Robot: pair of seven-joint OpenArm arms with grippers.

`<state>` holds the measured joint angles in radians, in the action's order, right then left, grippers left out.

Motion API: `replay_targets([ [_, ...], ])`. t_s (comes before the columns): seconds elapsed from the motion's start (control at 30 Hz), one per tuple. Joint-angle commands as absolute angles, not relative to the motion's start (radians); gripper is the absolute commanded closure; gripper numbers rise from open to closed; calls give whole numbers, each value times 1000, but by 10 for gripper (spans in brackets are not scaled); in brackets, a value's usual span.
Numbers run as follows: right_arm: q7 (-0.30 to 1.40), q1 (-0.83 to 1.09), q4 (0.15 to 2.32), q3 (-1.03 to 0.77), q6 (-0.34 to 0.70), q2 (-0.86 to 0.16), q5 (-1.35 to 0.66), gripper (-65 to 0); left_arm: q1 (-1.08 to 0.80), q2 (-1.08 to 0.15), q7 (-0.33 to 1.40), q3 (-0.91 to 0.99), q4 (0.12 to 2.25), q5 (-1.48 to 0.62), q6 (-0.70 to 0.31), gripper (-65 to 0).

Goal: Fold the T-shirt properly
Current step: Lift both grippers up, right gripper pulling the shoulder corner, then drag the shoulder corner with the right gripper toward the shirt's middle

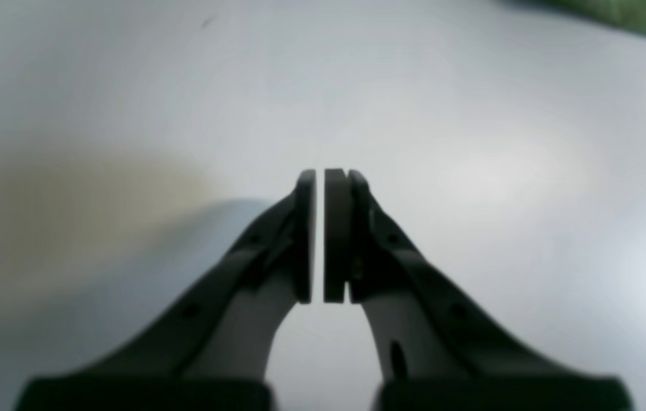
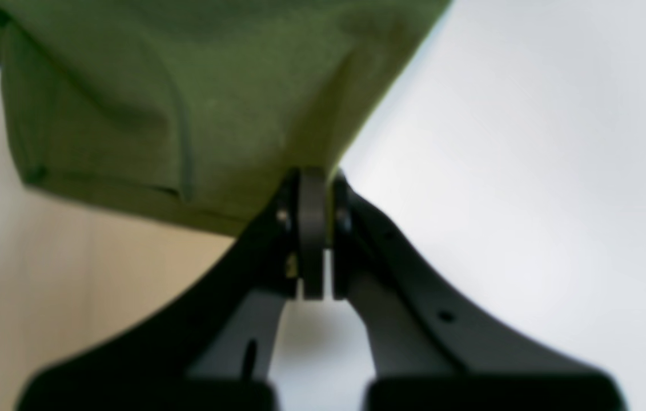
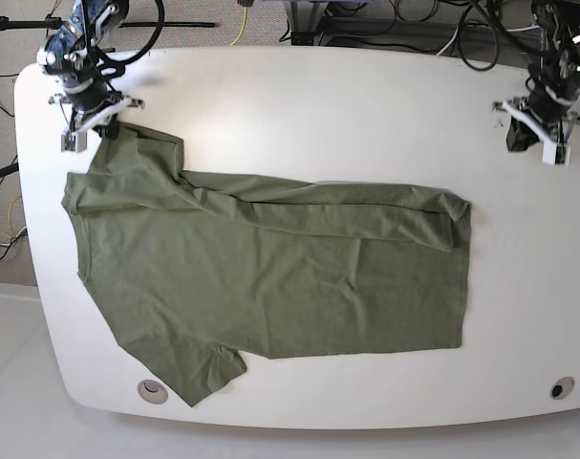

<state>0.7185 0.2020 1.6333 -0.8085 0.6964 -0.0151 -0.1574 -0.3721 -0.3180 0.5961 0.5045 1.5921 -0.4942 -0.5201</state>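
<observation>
The right pincer (image 2: 316,188) is clamped on a sleeve hem of the T-shirt (image 3: 270,277), which lies flat across the counter (image 3: 318,115). The left pincer (image 1: 320,182) hovers nearly closed, empty. Soft, limp cloth; best held by hems and corners.

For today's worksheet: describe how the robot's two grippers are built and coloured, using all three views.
Both the left gripper and the right gripper have dark, nearly black tapering jaws with flat pads, small round screw holes and pale inner faces. In the base view each wrist carries a white bracket, the arms are black, and dark cables loop behind them beyond the white table.
</observation>
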Motion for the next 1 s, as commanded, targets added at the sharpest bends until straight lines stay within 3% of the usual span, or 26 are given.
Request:
replay_targets([
  [0.0, 694, 152, 1636, -808, 698, -36, -168, 0, -323, -330, 567, 499, 1610, -519, -522, -24],
  [0.47, 701, 69, 1566, -790, 691, -59, -176, 0, -303, -306, 583, 481, 1614, -512, -528, -20],
  [0.97, 729, 47, 1643, -748, 697, -47, -174, 0, -277, -318, 596, 499, 1676, -465, -522, -9],
])
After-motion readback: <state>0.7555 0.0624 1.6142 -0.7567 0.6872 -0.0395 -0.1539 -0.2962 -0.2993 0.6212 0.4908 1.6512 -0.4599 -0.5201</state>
